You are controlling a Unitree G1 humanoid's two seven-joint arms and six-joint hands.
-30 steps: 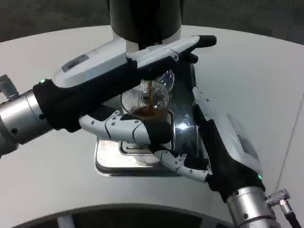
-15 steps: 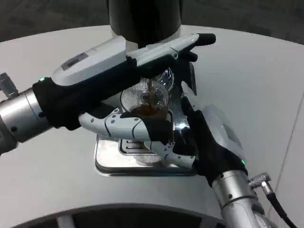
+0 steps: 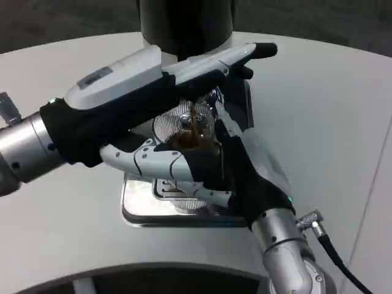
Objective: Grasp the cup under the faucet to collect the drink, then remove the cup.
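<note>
At frame centre the right hand [image 3: 245,168] has swung in beside the cup [image 3: 195,136] filling under the faucet [image 3: 187,27], seemingly cupping it, while the left hand [image 3: 177,165] is held open above it, ready for removal.

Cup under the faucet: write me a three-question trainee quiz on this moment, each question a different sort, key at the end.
1. True or false: the cup already holds some dark drink.
2. Multiple choice: what does the cup stand over? A) a bare wooden board B) the metal drip tray C) a blue plate
3. Short answer: which hand reaches in from the lower right of the head view toward the cup?

Key
1. True; brown liquid shows in the clear cup below the black dispenser.
2. B.
3. The right hand; the left hand reaches open over the cup from the other side.
</note>
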